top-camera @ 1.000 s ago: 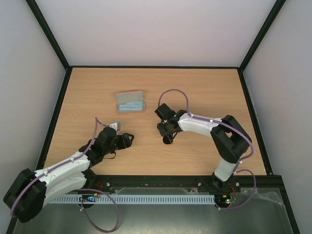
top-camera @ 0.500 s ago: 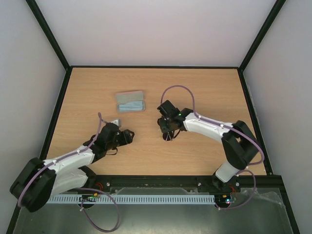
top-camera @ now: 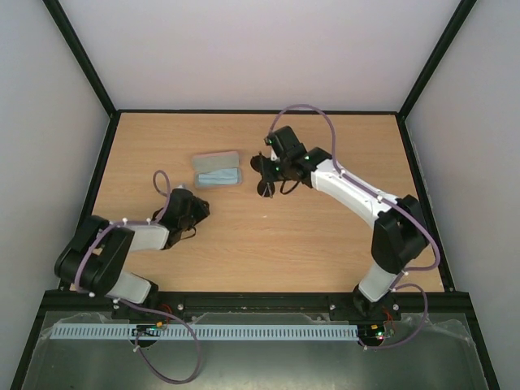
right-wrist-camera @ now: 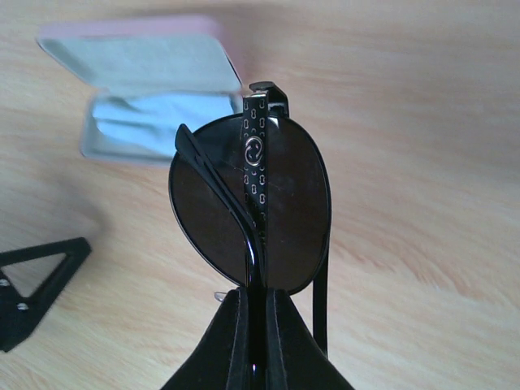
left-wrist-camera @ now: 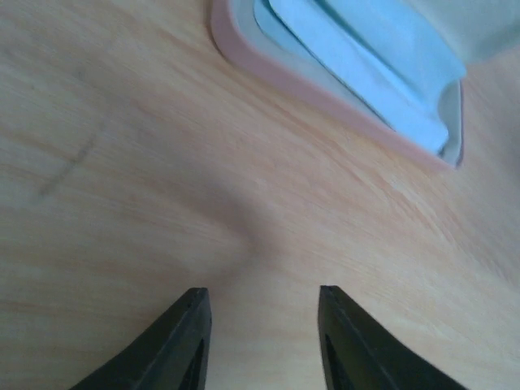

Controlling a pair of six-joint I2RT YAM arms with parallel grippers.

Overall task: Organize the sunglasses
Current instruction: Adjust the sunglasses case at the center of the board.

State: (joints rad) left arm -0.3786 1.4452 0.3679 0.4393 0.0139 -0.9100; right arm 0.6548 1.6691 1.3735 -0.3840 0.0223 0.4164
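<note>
— What is held by the right gripper (right-wrist-camera: 256, 302)?

— The sunglasses (right-wrist-camera: 272, 213) are clamped between its closed fingers by the folded temple arms. They are held on edge above the table (top-camera: 325, 236), with one round dark lens turned toward the wrist camera.

— What has changed since a second ago?

— The right gripper (top-camera: 274, 165) has been carried from the middle of the table toward the far side. The sunglasses (top-camera: 265, 184) are now held just to the right of the pink case (top-camera: 218, 171). The left arm has been folded back toward the left edge, and the left gripper (top-camera: 199, 208) has been brought closer to the case's near left corner.

— And the left gripper's state?

— Its fingers (left-wrist-camera: 183, 341) are seen apart, with only bare wood between them; nothing is gripped by the left gripper (left-wrist-camera: 264, 307).

— What is found around them?

— The case (left-wrist-camera: 325, 93) lies open, its grey-lined lid turned to the far side. The near half is filled by the light blue cloth (left-wrist-camera: 357, 57), so the lining there is largely covered. From the right wrist, the case (right-wrist-camera: 138, 81) and cloth (right-wrist-camera: 154, 114) are seen beyond the lens, up and to the left.
</note>
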